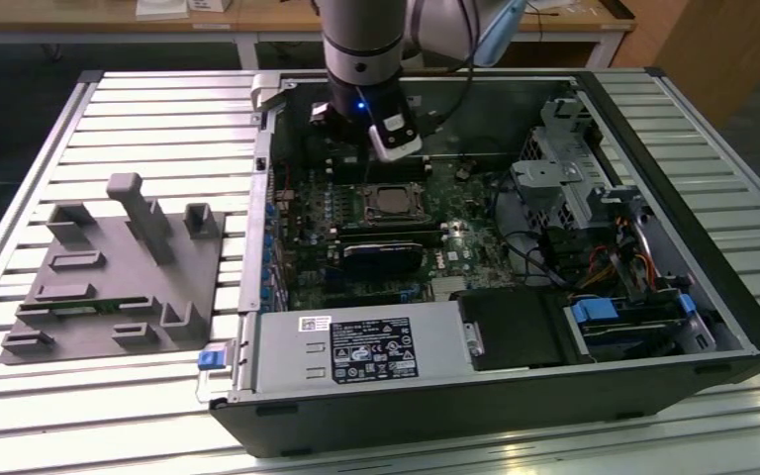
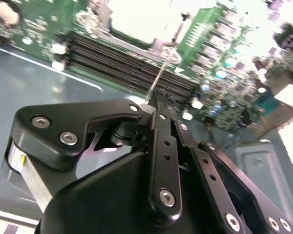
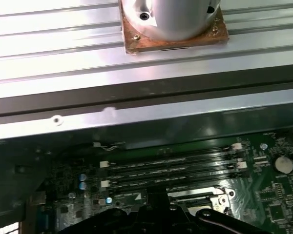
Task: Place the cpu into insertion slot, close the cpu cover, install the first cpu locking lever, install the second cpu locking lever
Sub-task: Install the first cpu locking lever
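Closed black jaws at thin silver lever [image 2: 161,73]

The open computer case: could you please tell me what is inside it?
A green circuit board with a square socket at its middle, a black card next to that, a labelled metal box and coloured cables. The gripper reaches in and hides the board beneath it.
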Tool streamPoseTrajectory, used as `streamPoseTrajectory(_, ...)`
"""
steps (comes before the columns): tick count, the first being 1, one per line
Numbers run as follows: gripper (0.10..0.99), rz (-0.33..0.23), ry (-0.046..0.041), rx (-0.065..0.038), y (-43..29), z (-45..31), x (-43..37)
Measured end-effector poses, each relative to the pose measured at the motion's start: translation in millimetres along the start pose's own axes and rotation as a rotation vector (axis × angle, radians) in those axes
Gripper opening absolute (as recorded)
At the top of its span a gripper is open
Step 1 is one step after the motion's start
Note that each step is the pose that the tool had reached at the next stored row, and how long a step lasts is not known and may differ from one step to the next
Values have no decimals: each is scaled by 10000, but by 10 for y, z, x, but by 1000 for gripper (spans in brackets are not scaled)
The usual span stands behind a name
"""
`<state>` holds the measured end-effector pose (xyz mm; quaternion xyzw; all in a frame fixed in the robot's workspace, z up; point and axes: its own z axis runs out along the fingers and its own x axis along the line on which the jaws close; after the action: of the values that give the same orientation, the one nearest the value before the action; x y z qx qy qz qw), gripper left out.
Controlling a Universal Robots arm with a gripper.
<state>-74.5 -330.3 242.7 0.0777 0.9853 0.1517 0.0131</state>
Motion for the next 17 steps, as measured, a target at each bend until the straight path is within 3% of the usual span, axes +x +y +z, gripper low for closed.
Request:
streamPoseTrajectory(10, 106, 8, 21, 5, 51, 17, -338)
streamPoseTrajectory(17, 106, 10, 26, 4, 57, 19, -379)
